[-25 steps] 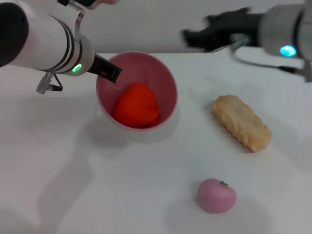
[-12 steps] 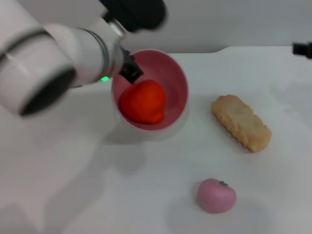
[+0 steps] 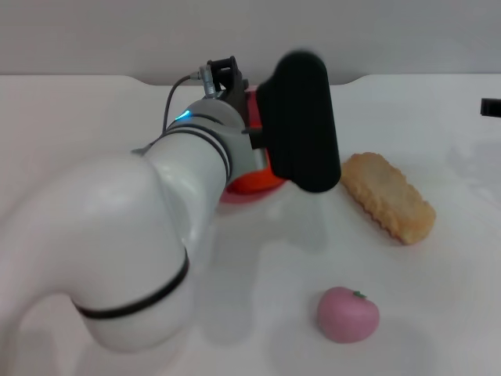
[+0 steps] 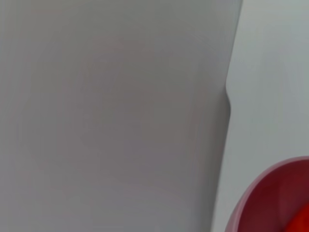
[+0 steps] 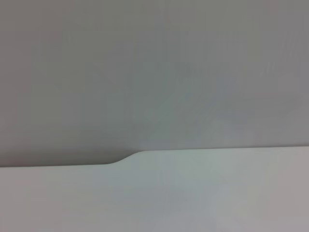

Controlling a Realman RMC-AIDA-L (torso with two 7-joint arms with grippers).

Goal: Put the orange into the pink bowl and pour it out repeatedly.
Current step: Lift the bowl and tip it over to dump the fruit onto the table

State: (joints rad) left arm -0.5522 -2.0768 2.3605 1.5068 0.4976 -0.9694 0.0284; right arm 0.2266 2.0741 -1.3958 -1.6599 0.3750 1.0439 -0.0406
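My left arm (image 3: 156, 235) reaches across the middle of the head view and covers most of the pink bowl (image 3: 235, 196). The black body of the left gripper (image 3: 301, 125) sits right over the bowl, and its grip on the rim is hidden. The bowl is tipped, and a strip of the orange (image 3: 262, 180) shows under the arm. Close up in the left wrist view are the pink bowl's rim (image 4: 270, 203) and a sliver of the orange (image 4: 303, 223) inside it. My right gripper (image 3: 491, 107) only peeks in at the far right edge.
A beige ridged biscuit toy (image 3: 387, 196) lies right of the bowl. A small pink peach-like toy (image 3: 347, 314) sits near the front. The white table (image 3: 438, 313) ends at a back edge against a grey wall.
My left arm has swung forward and rolled over, tipping the bowl with the orange further and hiding most of it. The right arm has drawn back to the right edge.
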